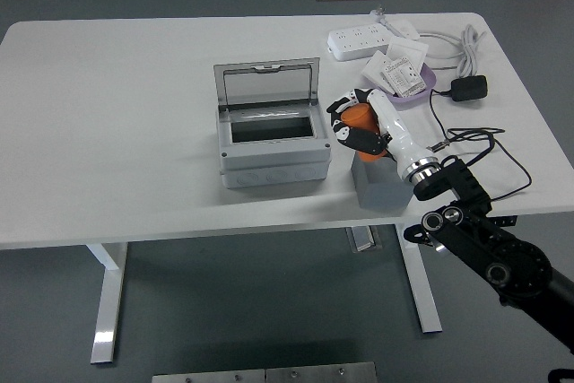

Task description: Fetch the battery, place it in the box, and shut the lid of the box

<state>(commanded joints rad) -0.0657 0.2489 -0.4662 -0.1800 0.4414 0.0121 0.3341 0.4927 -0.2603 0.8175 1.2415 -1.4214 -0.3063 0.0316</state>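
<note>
The robot's right white-and-black five-fingered hand [360, 125] grips the orange cylindrical battery [360, 117], held above the grey block stand [382, 183] just right of the open grey plastic box [271, 143] (lid up), so carrying it leftward over the opening and lowering comes next, I reckon.

We see a bright, even light all over the white table [134, 132]. It seems to come from above, since the shadows are soft and small. A pale shadow lies just under the grey box [273, 145]. The picture is sharp, with no strong glare. The table's edges bend a little near the corners.
</note>
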